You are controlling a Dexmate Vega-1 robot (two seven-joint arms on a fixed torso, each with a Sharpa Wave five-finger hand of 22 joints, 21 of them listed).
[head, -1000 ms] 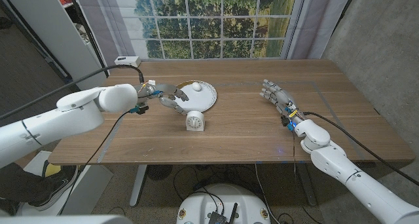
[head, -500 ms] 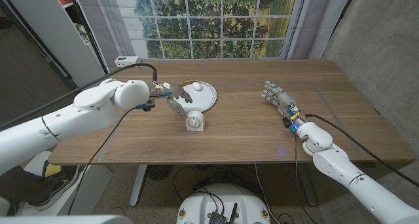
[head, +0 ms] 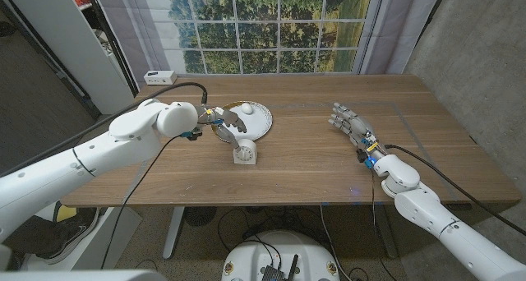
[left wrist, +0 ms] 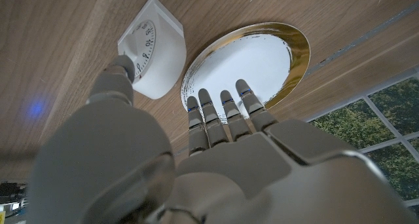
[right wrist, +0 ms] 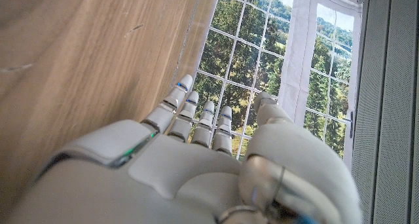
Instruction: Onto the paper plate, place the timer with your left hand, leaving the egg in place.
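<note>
timer stands upright on the table, just beside the near rim of the paper plate, where the egg rests. our left hand hovers over it, fingers spread, holding nothing; the right hand waits unclenched, well apart. we judge it light, rigid, smooth plastic: pinch its flat sides, not the dial.

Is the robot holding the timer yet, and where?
Not yet. The left hand hovers open above the timer, thumb near its top. The right hand holds nothing.
</note>
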